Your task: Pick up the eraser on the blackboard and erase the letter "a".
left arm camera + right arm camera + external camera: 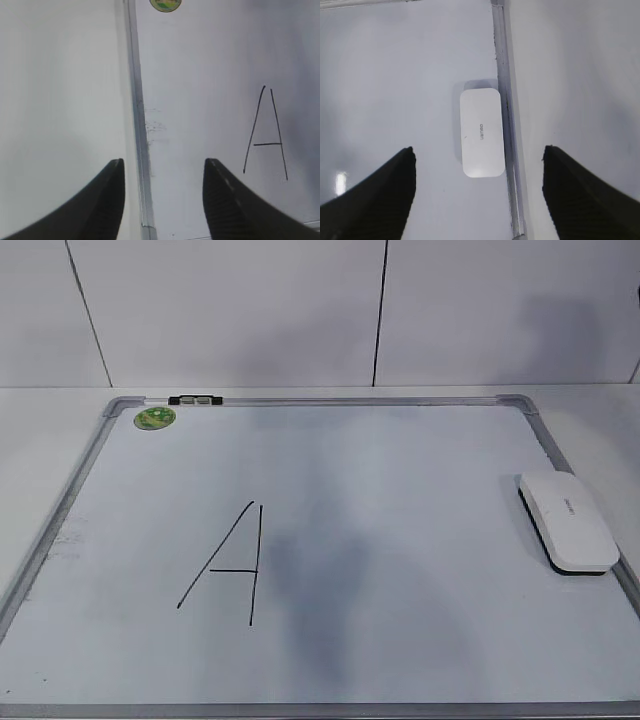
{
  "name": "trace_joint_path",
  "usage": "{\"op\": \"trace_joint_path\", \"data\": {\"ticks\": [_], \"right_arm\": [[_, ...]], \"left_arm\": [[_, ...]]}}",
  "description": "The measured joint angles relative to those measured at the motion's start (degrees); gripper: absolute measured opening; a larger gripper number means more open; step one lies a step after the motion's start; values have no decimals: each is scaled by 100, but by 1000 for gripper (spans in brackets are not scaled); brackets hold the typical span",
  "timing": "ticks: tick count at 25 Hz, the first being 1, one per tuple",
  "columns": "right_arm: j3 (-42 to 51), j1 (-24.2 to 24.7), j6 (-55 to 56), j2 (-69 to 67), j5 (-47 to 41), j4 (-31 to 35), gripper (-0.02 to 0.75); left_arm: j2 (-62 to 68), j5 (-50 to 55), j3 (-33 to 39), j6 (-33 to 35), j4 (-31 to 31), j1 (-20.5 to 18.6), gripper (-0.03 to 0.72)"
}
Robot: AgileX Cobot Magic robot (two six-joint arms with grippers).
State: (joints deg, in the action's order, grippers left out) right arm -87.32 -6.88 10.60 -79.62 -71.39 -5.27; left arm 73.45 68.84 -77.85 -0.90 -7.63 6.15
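Large white rectangular dry-erase blackboard (330,455) with grey metal frame lies flat on white worktop (600,410). White rounded-rectangular plastic eraser (567,521) with dark underside sits on the board at its right edge, just beside the frame. The only letter visible is a tall angular capital "A" in thin black marker (228,565), left of centre, well apart from the eraser. Green oval sticker (155,418) at far-left corner. Left tool (164,192) open, empty, over the board's left frame. Right tool (479,187) open, empty, above the eraser.
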Motion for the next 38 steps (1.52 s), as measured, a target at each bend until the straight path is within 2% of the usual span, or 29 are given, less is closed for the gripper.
{"op": "trace_joint_path", "data": {"ticks": [4,10,21,28,38], "right_arm": [[558,0,4,648,-10,62,595],[1418,-25,44,1679,-33,194,595],[2487,-737,70,3075,-55,224,594],[3088,-774,84,4245,-77,527,594],[4092,-782,84,5503,-110,527,594]], "left_arm": [[-483,173,0,-76,205,262,382],[-1398,312,0,-160,278,285,382],[-3022,395,121,-305,-8,310,382],[-4244,432,1242,-318,-68,586,382],[-5671,453,2810,-318,-204,610,382]]}}
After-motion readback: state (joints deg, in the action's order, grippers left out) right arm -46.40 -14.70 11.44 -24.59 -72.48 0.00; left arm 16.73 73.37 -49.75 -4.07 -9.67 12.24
